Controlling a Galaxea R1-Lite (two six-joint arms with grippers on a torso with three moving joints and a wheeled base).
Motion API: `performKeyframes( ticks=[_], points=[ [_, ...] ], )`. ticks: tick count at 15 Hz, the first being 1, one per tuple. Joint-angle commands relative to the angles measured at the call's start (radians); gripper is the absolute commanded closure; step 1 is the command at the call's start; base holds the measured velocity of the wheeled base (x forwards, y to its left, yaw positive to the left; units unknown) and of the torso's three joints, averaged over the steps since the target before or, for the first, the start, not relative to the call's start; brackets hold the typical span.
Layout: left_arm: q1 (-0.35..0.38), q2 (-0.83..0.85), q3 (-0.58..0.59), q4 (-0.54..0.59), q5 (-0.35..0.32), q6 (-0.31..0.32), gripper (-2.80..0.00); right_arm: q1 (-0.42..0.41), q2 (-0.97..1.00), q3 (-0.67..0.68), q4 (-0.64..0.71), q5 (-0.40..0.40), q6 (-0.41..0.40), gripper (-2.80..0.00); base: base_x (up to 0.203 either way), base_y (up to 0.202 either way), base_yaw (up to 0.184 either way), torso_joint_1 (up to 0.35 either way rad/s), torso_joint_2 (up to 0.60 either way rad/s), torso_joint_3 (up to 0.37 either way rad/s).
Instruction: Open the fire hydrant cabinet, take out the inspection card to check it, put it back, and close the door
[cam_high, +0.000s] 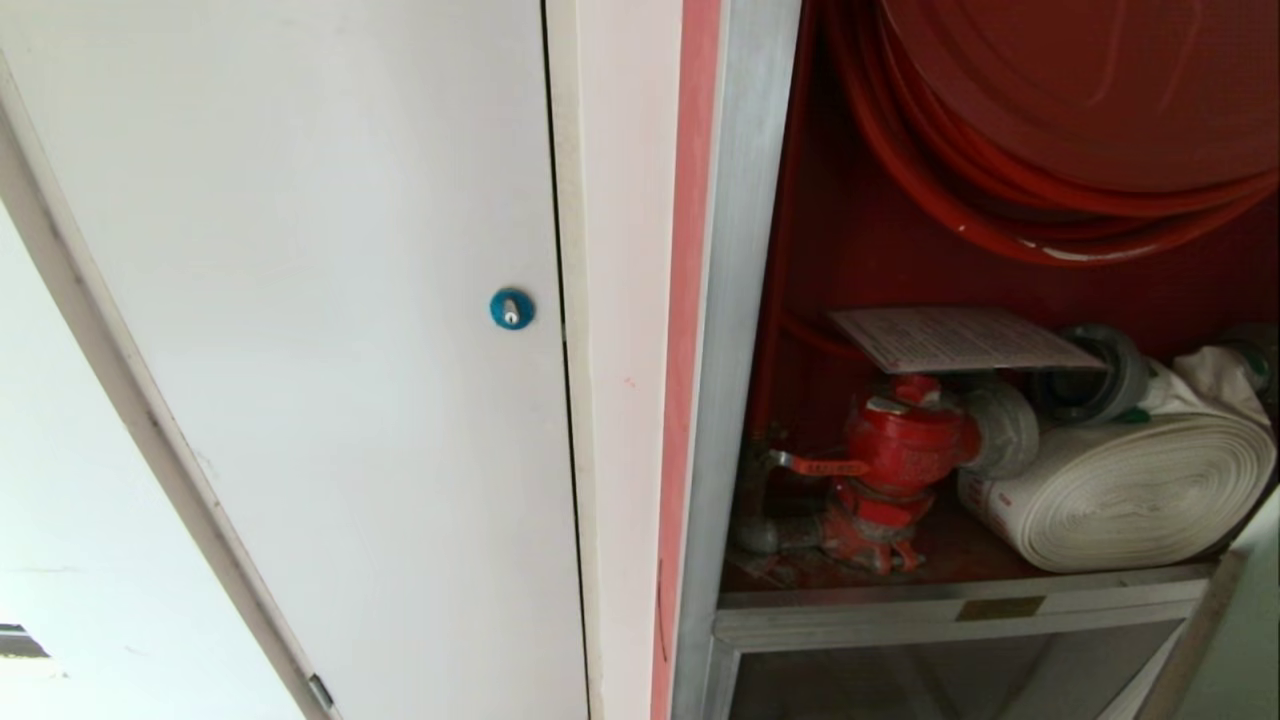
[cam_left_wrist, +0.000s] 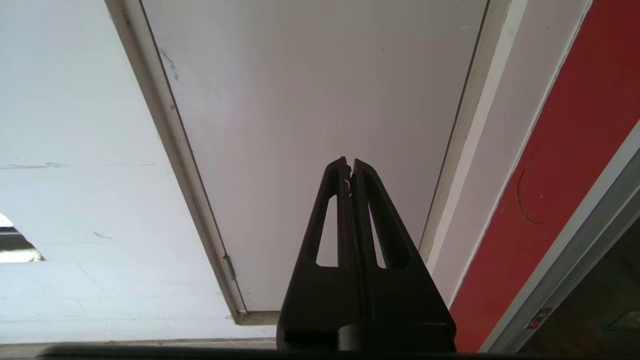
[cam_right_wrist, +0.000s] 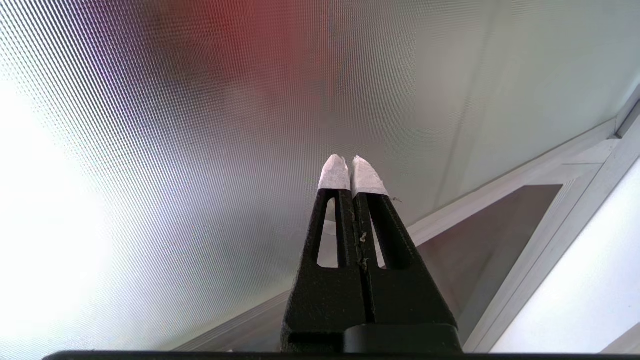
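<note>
**Cabinet open, card sitting on the valve, both arms idle**

White wall and a plain white door with a blue round lock (cam_high: 511, 308) fill the left half of my head view. Right of it sits the fire hydrant cabinet (cam_high: 735, 300), silver aluminium frame, red inside, and it's standing open from where I look. The inspection card (cam_high: 955, 338), a white printed sheet in a clear sleeve, lies flat on top of the red hydrant valve (cam_high: 895, 455), under the red hose reel (cam_high: 1080, 110) and just beside the rolled white fire hose (cam_high: 1120, 490).

Neither arm shows in the head view. The left gripper (cam_left_wrist: 350, 162) faces that white door with its jaws pressed together, nothing in them. The right gripper (cam_right_wrist: 351, 161), white-taped tips, is likewise closed up and empty, pointed at a textured glass panel (cam_right_wrist: 200, 150) that I take to be the door swung open, though I can't say for sure.

My worry: the card rests loosely on the valve, so a clumsy nudge could knock it down behind the valve. The coupling and hose roll crowd the reach from the right, and the frame post hems in the left.
</note>
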Motion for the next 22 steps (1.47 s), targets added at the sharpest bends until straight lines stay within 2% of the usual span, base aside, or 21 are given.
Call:
performKeyframes(
  ticks=[1, 9, 13, 17, 22],
  points=[
    [0.000, 0.001, 0.011, -0.001, 0.000, 0.000, 0.00, 0.000, 0.002, 0.002, 0.000, 0.000, 0.000, 0.00, 0.000, 0.000, 0.000, 0.000, 0.00, 0.000],
    [0.000, 0.001, 0.011, 0.000, 0.002, 0.009, 0.00, 0.000, 0.002, 0.002, 0.000, 0.000, 0.000, 0.00, -0.191, 0.000, 0.001, 0.000, 0.00, 0.004],
    [0.000, 0.001, 0.011, 0.001, -0.005, 0.034, 0.00, 0.000, 0.002, 0.002, 0.000, 0.000, 0.000, 0.00, -0.194, 0.000, 0.003, 0.002, 0.00, 0.002],
    [0.000, 0.001, 0.011, 0.003, -0.011, 0.092, 0.00, 0.000, 0.002, 0.002, 0.000, 0.000, 0.000, 0.00, -0.195, 0.000, 0.000, 0.000, 0.00, 0.002],
    [0.000, 0.001, 0.011, 0.003, -0.011, 0.093, 0.00, 0.000, 0.002, 0.002, 0.000, 0.000, 0.000, 0.00, -0.197, 0.000, 0.000, 0.002, 0.00, 0.003]
  ],
)
